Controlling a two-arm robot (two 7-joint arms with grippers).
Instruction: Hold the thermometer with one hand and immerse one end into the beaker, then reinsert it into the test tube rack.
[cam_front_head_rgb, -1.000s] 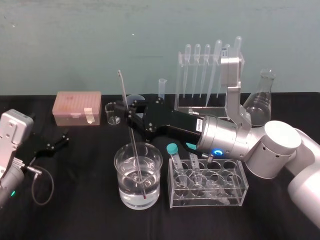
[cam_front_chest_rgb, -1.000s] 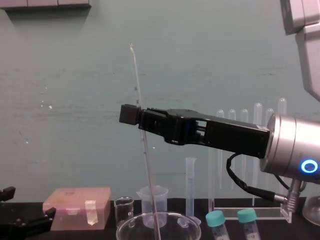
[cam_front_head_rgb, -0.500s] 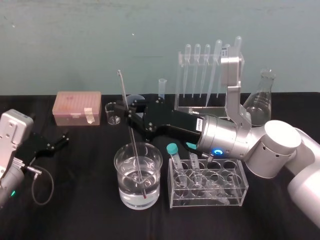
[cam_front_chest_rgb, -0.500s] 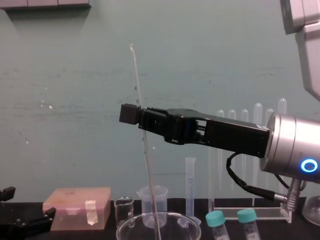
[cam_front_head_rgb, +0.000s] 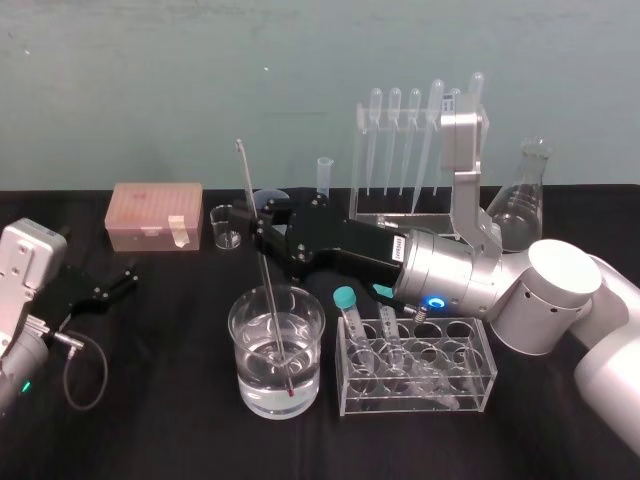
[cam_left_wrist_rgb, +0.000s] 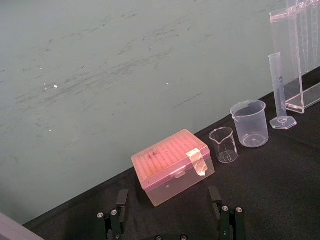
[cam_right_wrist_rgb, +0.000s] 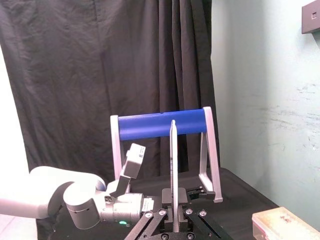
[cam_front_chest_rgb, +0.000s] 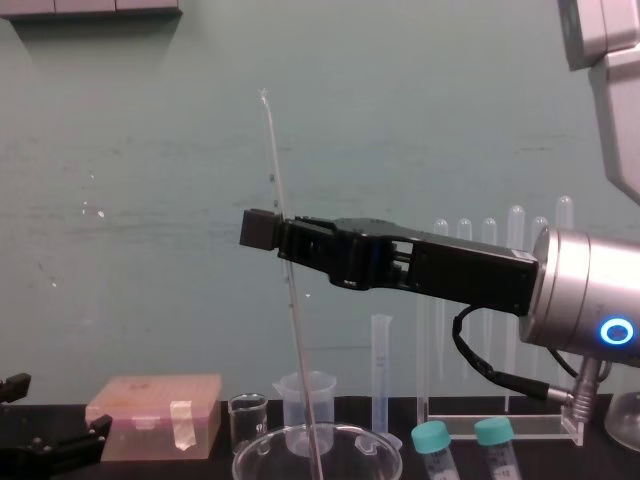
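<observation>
The thermometer (cam_front_head_rgb: 246, 180) stands almost upright, its red-tipped lower end under the water in the wide glass beaker (cam_front_head_rgb: 245, 345). My right gripper (cam_front_head_rgb: 258, 232) reaches in from the right above the beaker and is shut on the rod at mid-height. The chest view shows the thermometer (cam_front_chest_rgb: 272, 150) rising well above the right gripper (cam_front_chest_rgb: 272, 232), with the beaker (cam_front_chest_rgb: 345, 435) rim below. In the right wrist view the thermometer (cam_right_wrist_rgb: 173, 160) sticks out from the shut gripper (cam_right_wrist_rgb: 173, 200). The tall acrylic test tube rack (cam_front_head_rgb: 372, 215) with pipettes stands behind. My left gripper (cam_left_wrist_rgb: 167, 210) rests open at the far left.
A pink tip box (cam_front_head_rgb: 157, 215), a tiny glass beaker (cam_front_head_rgb: 228, 228), a plastic beaker (cam_left_wrist_rgb: 248, 124) and a graduated cylinder (cam_front_head_rgb: 324, 175) line the back. A low rack (cam_front_head_rgb: 470, 385) with teal-capped tubes sits right of the beaker. A conical flask (cam_front_head_rgb: 520, 205) stands at the back right.
</observation>
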